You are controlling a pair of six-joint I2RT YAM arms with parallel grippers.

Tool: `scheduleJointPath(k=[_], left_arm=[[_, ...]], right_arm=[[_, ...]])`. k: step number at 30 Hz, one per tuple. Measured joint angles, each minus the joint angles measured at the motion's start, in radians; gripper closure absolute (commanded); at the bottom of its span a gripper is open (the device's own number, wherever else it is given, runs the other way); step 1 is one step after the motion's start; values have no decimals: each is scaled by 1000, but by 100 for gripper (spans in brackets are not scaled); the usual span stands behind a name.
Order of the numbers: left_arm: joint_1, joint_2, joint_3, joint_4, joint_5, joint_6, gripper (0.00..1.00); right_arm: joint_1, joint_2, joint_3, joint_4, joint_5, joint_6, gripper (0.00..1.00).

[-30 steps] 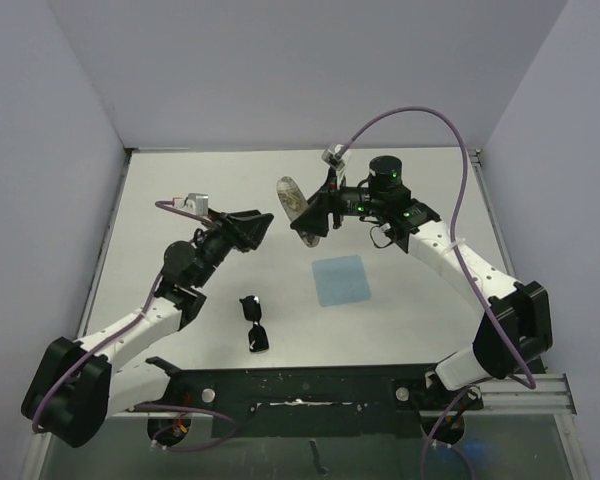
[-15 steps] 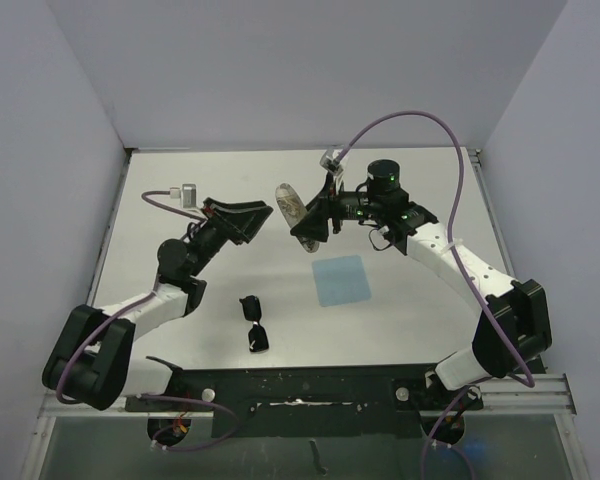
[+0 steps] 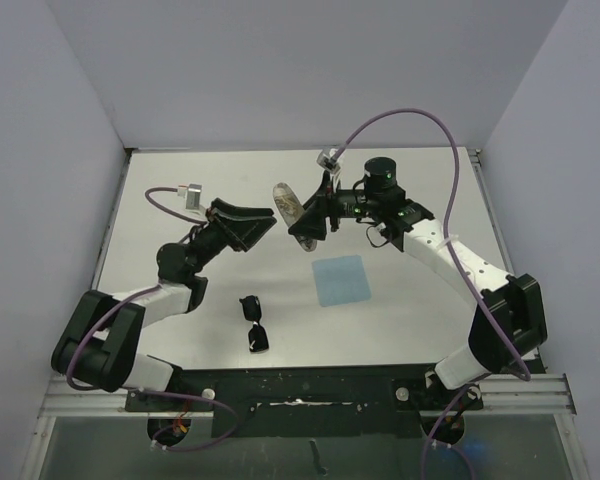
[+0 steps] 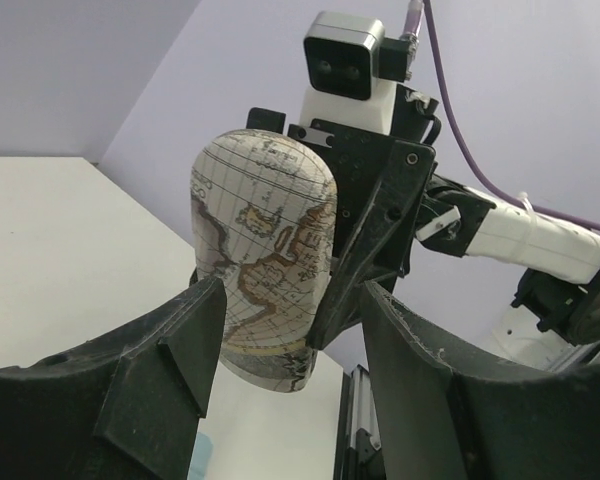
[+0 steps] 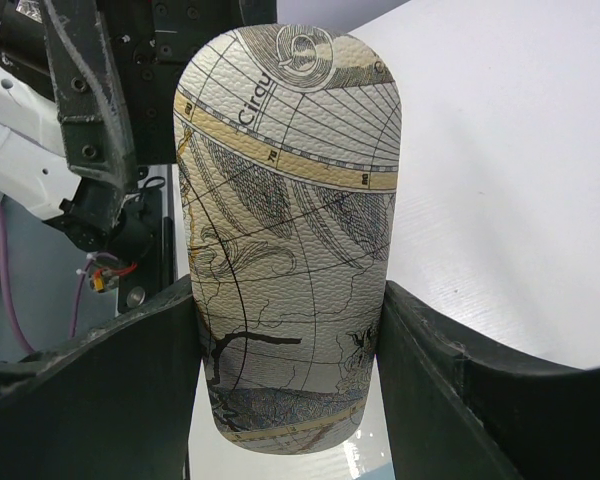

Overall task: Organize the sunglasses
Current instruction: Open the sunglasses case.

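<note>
The black sunglasses [image 3: 253, 322] lie folded on the table near the front, left of centre, away from both grippers. My right gripper [image 3: 310, 225] is shut on the oval map-patterned case [image 3: 289, 202] and holds it in the air above the table's middle; the case fills the right wrist view [image 5: 290, 230]. My left gripper [image 3: 265, 218] is open and raised, its fingertips just left of the case. In the left wrist view the case [image 4: 265, 260] stands just beyond the gap between the open fingers [image 4: 185, 340], not touching them.
A light blue square cloth [image 3: 342, 279] lies flat on the table right of centre. Purple walls enclose the table on three sides. A black rail [image 3: 300, 385] runs along the near edge by the arm bases.
My left gripper has risen and moved right toward the case. My right gripper has held the case almost still.
</note>
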Motion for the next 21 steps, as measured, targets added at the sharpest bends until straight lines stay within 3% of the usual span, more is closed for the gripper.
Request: scheduleJointPath(k=[21], left_arm=[[-6, 81, 40, 14, 49, 15, 45]], right_arm=[[16, 56, 55, -1, -16, 20, 100]])
